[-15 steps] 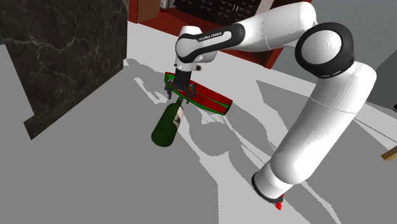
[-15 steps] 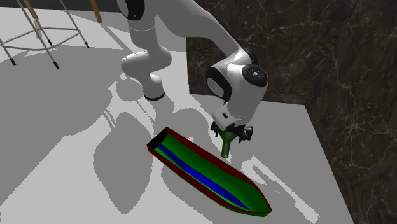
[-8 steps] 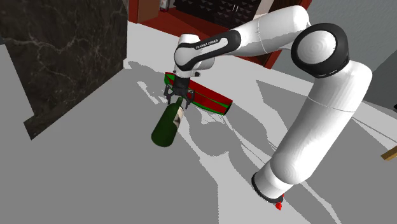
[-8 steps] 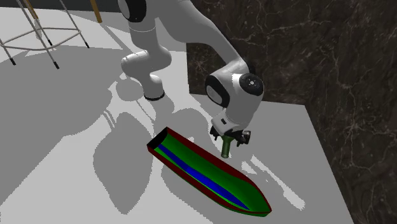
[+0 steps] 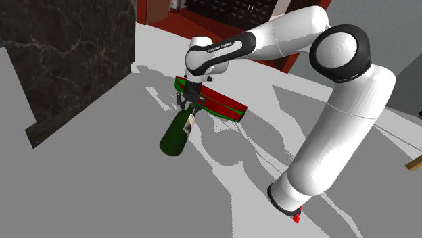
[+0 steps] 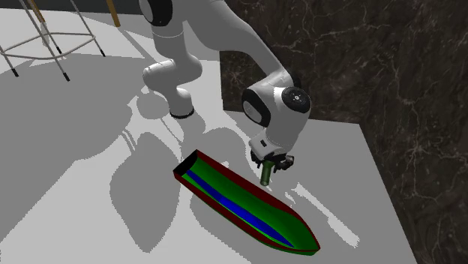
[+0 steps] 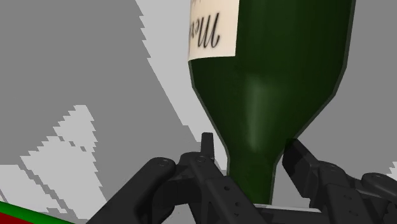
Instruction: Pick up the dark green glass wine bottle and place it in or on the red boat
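The plain grey surface [image 5: 101, 182] is streaked with paler patches of light and with the arm's shadows. A dark marble block [image 5: 67, 54] with pale veins stands at the shoulder view's left. A red shelf unit [image 5: 223, 17] stands behind the arm. In the second exterior view, thin metal stool legs [image 6: 45, 37] stand at the upper left.

The dark green wine bottle [image 5: 178, 132] lies tilted on the grey surface just beside the red boat [image 5: 220, 105]. Its neck points toward the boat and its base points away. The boat's hull is red, with green and blue bands running along the inside [image 6: 247, 206].

The gripper [image 5: 190, 105] is down over the bottle's neck. In the wrist view the black fingers [image 7: 302, 159] stand narrow and press against either side of the neck, clasping it.

The bottle has a cream label [image 7: 213, 28] with dark cursive writing, but too little of it shows to read. White lettering on the arm's dark forearm band [image 5: 220, 46] reads "FRANKA EMIKA".
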`<action>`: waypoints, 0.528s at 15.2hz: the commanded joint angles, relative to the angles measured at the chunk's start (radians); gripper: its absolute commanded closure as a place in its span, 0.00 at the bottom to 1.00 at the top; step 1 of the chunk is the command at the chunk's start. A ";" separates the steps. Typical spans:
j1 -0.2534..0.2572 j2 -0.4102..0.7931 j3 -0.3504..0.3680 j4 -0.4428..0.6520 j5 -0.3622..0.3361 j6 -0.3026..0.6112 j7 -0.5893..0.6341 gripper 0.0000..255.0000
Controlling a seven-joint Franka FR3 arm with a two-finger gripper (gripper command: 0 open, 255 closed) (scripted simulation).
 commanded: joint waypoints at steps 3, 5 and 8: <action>0.000 0.000 0.000 0.000 0.000 0.000 0.000 1.00; 0.000 0.000 0.000 0.000 0.000 0.000 0.000 1.00; 0.000 -0.007 0.001 0.004 0.001 -0.012 0.000 1.00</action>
